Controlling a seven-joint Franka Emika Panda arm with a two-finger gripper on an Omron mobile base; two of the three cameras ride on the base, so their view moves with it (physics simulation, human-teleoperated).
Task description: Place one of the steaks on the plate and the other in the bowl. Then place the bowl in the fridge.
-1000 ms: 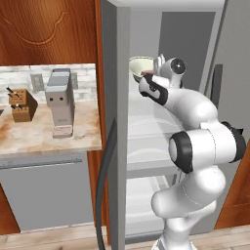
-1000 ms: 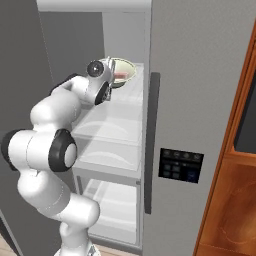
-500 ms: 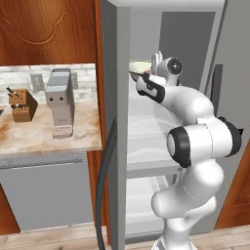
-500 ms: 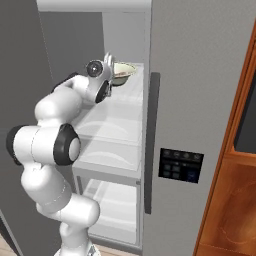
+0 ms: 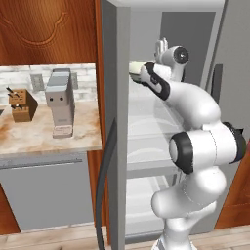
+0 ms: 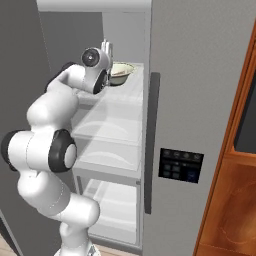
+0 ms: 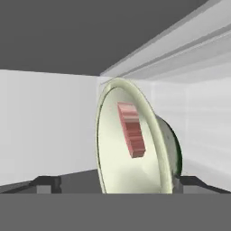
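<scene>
One bowl (image 6: 121, 73) holding one steak (image 7: 131, 129) sits on the fridge (image 6: 200, 100) top shelf; the gripper (image 7: 117, 182) stands wide around it.

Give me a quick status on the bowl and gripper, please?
Gripper open, straddling the bowl's rim. Bowl on the fridge top shelf, steak inside. Nothing in the way.

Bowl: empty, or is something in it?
Not empty: the bowl on the top fridge shelf holds a red steak.
</scene>
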